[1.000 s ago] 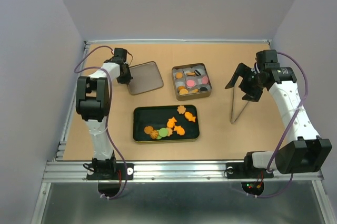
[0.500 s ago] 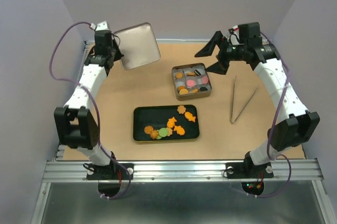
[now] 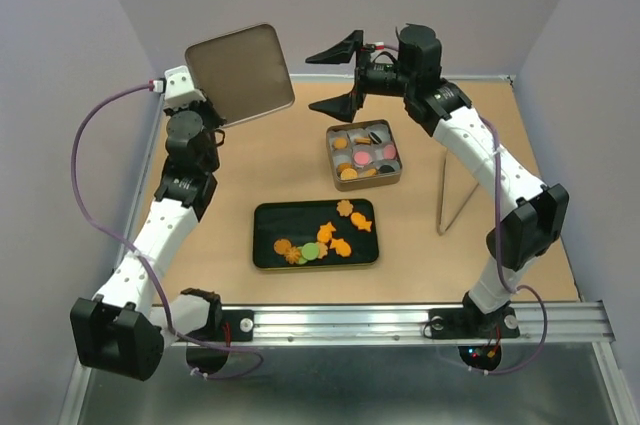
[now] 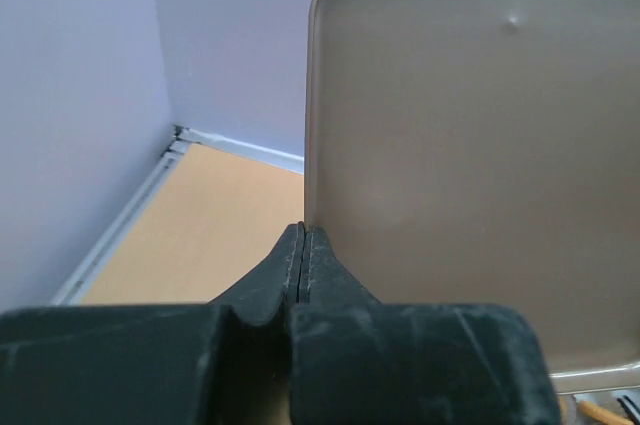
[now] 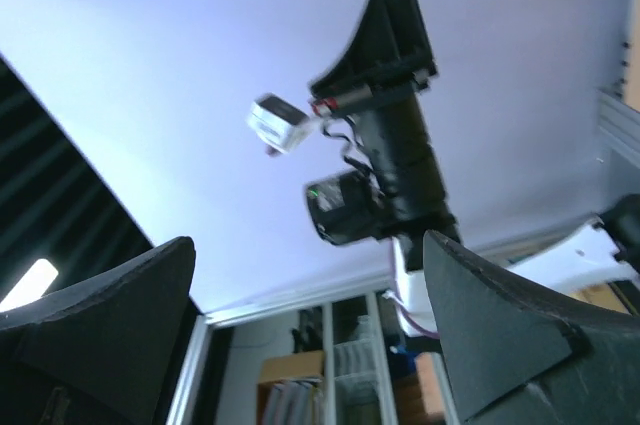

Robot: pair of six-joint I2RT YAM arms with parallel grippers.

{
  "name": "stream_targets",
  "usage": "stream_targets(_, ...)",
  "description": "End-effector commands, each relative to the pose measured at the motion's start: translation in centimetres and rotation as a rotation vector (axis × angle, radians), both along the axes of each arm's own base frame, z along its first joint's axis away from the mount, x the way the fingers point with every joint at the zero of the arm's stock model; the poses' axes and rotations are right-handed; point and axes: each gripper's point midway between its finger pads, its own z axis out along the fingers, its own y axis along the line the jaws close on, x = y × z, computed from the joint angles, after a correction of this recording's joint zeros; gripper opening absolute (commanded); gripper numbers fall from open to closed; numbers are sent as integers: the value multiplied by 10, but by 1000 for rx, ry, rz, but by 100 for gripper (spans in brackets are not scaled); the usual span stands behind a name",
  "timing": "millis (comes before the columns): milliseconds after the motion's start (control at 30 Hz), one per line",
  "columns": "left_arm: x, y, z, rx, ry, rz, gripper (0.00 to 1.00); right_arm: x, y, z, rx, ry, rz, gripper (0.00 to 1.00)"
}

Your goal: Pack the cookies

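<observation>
Seen from above, a tan table [image 3: 450, 265] has two robot arms mounted at its near edge. The cookies [image 3: 340, 245] lie in two places: a loose cluster of orange, brown and green ones, some fish and flower shaped, on a black tray [image 3: 268, 220] in the middle of the table, and pink, orange and dark round ones sorted into the compartments of a square tin [image 3: 329, 157] just behind it. The left arm reaches high above the far left corner. Its left claw [image 3: 213, 119] is closed tight on the edge of a flat metal lid [image 3: 240, 73], held up in the air and tilted. The right claw [image 3: 335, 78] hangs above the far side of the tin with its jaws spread wide and nothing between them, pointing toward the lid. Thin metal tongs [image 3: 455, 190] lie on the table to the right of the tin. The right wrist camera looks up at the wall; the brown strip at its top edge is probably the lid.
</observation>
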Motion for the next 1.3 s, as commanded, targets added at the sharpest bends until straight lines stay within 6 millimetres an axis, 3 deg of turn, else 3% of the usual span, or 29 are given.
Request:
stream_targets(0,-39,20,62,-2,-271,94,0,-9,-15,63,270,-28,-29,100)
stream_targets(33,-49,20,68,8,-295,94,0,-1,-14,42,297,83,-57,100)
stream_targets(100,-55,19,66,24,-302,91,0,-6,-16,50,400,59,-60,100)
stream_targets(267,-70,13,71,28,-328,77,0,1,-3,31,389,101,-46,100)
stream_targets(567,-85,1,77,90,-340,50,0,16,3,47,443,102,-60,100)
stream_targets(1000,-99,-5,85,129,-410,12,0,28,4,49,474,139,-94,100)
stream_targets(1267,-111,-14,104,226,-515,-24,0,16,18,52,493,175,-64,100)
